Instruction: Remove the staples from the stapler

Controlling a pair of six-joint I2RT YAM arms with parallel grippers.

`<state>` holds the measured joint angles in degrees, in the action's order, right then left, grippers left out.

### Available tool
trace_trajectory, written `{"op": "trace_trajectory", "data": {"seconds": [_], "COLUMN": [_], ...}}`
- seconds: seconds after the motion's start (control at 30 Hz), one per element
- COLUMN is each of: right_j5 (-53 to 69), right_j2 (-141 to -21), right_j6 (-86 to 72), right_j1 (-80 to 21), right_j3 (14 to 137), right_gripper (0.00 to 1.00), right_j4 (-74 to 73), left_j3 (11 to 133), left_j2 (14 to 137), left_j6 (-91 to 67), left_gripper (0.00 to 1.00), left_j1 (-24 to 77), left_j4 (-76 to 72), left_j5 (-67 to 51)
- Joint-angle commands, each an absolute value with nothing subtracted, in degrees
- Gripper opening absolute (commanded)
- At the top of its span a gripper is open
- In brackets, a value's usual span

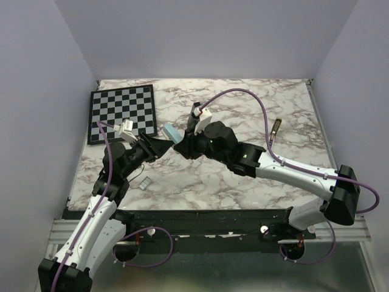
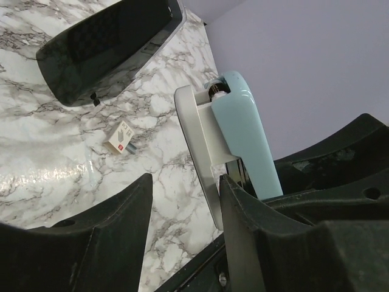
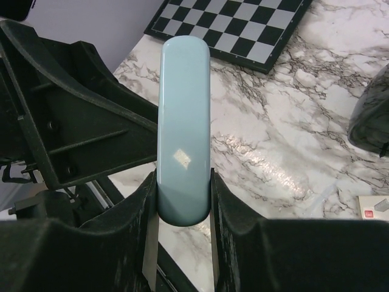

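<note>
Pale-blue stapler (image 3: 183, 121) is clamped in the right gripper's (image 3: 182, 190) jaws above the marble worktop (image 3: 292, 134); the left gripper's (image 2: 185, 182) jaws are held apart beside its white underside.

Bright, even light falls from above, and shadows on the marble surface (image 1: 243, 176) are soft and faint. Both wrist views show patchy white glare on the polished stone, and a small square highlight sits on the stapler (image 3: 183, 121). The top view is sharp. The wrist-view foregrounds are dark and slightly soft.
</note>
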<state>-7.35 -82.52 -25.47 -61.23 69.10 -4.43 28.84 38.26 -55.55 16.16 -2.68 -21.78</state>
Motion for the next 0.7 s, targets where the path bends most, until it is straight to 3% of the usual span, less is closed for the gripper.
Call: {"op": "trace_trajectory", "data": {"seconds": [0.0,0.27,0.37,0.47,0.5,0.53,0.67], "right_j5": [-6.42,-6.07,-5.54,-4.83,-4.75,-5.09,-7.29], "right_j2": [-83.49,-84.55,-84.73,-84.73,-84.73,-84.55,-82.62], "right_j6": [-25.66,-26.72,-27.16,-27.42,-27.42,-27.51,-26.11], "right_j1": [-63.54,-63.72,-63.72,-63.72,-63.72,-63.63,-63.63], "right_j3": [70.57,69.35,69.35,69.35,69.26,69.08,68.9], "right_gripper": [0.01,0.01,0.01,0.01,0.01,0.01,0.01], "right_j4": [-0.53,1.58,2.02,2.29,2.37,2.37,0.19], "left_j3": [26.37,22.59,22.24,20.83,20.74,20.83,22.67], "left_j2": [38.85,39.99,40.17,40.6,40.95,41.65,42.45], "left_j6": [-58.43,-62.49,-62.75,-64.85,-65.21,-65.3,-60.57], "left_gripper": [0.55,0.51,0.39,0.2,0.07,0.0,0.0], "left_j1": [17.23,17.23,17.23,17.23,17.23,17.23,17.23], "left_j4": [-8.87,-19.85,-20.21,-23.8,-24.6,-24.96,-20.77], "left_j5": [-22.85,-28.47,-29.0,-29.79,-30.14,-30.67,-30.94]}}
